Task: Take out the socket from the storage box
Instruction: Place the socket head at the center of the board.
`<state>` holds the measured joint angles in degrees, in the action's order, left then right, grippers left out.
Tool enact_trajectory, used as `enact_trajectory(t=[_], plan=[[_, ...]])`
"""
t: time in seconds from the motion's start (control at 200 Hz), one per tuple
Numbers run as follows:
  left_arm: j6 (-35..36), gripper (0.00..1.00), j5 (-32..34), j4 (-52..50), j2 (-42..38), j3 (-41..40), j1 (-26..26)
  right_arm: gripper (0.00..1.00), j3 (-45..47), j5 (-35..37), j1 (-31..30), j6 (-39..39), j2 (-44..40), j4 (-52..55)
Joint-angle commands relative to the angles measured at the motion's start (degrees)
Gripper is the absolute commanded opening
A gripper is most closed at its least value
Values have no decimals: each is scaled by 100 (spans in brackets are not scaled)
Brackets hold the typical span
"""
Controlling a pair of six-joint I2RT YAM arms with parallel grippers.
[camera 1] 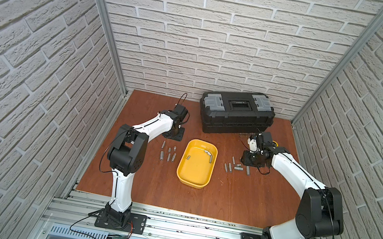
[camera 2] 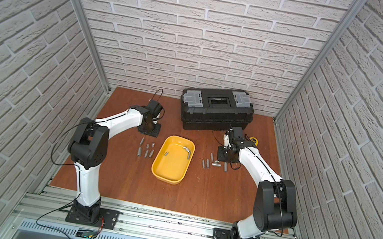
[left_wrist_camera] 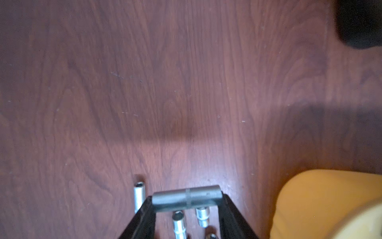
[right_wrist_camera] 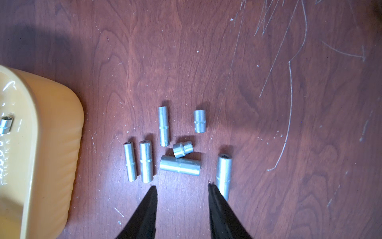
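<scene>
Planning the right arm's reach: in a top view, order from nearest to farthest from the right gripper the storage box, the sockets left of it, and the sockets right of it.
1. right-hand sockets, on the robot's right, just beside the right gripper.
2. storage box, in the middle.
3. left-hand sockets, on the robot's left, past the box.

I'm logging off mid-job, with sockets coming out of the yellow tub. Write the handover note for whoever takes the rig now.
Left gripper: shut on a held socket, crosswise over the left pile on the table, not yet released.
Right gripper: open, empty, above the right pile.
Storage box: between the piles; roughly three boxed sockets lie in it.
To do: set down the held socket, then empty the box.
</scene>
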<state>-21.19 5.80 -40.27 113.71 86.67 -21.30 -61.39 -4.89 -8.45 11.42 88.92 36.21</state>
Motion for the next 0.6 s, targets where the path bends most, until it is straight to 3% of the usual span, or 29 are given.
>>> enact_trajectory(t=[0.0, 0.595], plan=[[101, 47, -121, 59, 209, -37, 99, 42, 83, -34, 14, 40, -108, -70], [127, 50, -395, 99, 719, 106, 219, 42, 180, -23, 19, 26, -156, -79]])
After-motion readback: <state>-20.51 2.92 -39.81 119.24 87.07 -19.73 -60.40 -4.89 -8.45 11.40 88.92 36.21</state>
